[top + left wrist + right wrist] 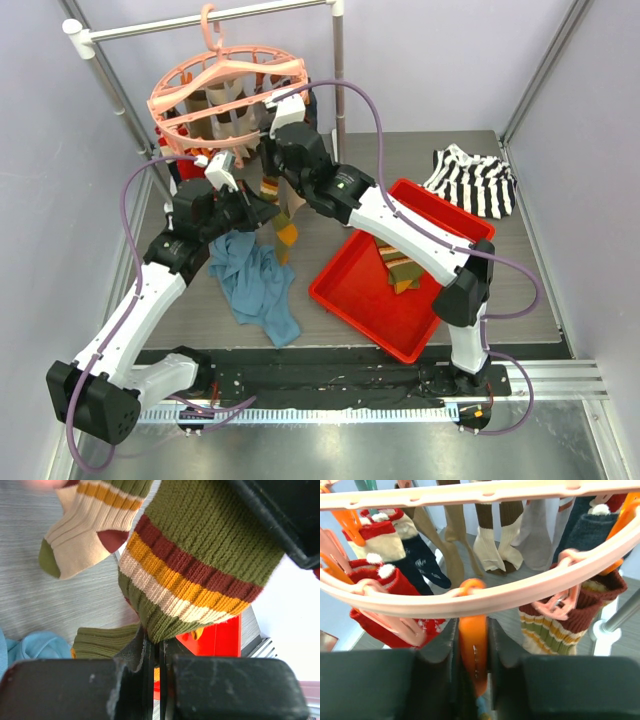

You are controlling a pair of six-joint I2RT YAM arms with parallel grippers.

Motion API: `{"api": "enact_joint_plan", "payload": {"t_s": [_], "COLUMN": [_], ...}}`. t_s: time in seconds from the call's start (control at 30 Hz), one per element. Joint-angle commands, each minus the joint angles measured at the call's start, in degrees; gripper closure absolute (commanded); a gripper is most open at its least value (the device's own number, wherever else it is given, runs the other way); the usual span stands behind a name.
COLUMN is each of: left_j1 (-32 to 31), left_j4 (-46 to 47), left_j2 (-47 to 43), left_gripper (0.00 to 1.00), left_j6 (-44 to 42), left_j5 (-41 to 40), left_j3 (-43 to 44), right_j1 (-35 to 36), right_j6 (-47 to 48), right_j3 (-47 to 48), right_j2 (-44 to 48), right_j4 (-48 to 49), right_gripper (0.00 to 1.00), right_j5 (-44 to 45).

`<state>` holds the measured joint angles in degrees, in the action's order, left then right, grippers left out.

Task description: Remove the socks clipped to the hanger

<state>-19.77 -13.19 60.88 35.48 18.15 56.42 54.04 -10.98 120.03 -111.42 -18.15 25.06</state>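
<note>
Two grips set: right jaws squeezing orange clip [472, 630] on hanger [530, 586], left jaws clamped on olive striped sock [200, 565]. Next, likely: sock drawn down, free.

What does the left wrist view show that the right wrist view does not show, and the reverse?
Only the left wrist view: the left end effector shut on an olive striped sock, a cream sock, the blue cloth and the red tray.
Only the right wrist view: the right end effector closed on an orange clip of the pink hanger, with red-white socks and navy socks hanging behind.
Both: the grey table.
</note>
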Motion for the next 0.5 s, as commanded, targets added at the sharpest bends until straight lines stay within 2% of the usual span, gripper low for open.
{"api": "enact_joint_plan", "payload": {"t_s": [0.0, 0.07, 0.13, 0.23, 0.27, 0.37, 0.47], "left_j1": [-0.2, -0.2, -0.2, -0.2, -0.2, -0.2, -0.2], "left_j4": [-0.2, -0.9, -1.0, -1.2, -1.1, -1.3, -1.7], "left_j2": [-1.3, -1.3, -1.5, -1.5, -1.6, -1.6, -2.0], "left_gripper": [1.00, 1.00, 1.00, 1.00, 1.00, 1.00, 1.00], "left_j6": [-1.4, -1.8, -2.0, -2.0, -1.9, -2.0, -2.2], "left_j5": [0.6, 0.1, -0.1, 0.0, -0.1, -0.7, -1.7], "left_j3": [1.1, 1.1, 0.8, 0.5, 0.5, 0.7, 1.0], "right_j1": [0.5, 0.5, 0.5, 0.5, 0.5, 1.2, 2.4], "right_j6": [1.3, 0.7, 0.1, -1.1, -1.1, -1.3, -1.1], "right_j3": [1.5, 1.0, 0.6, 0.0, 0.1, 1.1, 4.6], "right_j2": [1.3, 1.4, 1.6, 1.8, 1.8, 1.8, 0.9], "right_j4": [4.3, 4.4, 4.5, 5.0, 4.8, 3.7, 0.1], "right_gripper": [0.92, 0.98, 0.96, 0.68, 0.55, 0.43, 0.38], "right_j5": [2.5, 1.9, 1.7, 1.9, 2.3, 3.7, 9.1]}}
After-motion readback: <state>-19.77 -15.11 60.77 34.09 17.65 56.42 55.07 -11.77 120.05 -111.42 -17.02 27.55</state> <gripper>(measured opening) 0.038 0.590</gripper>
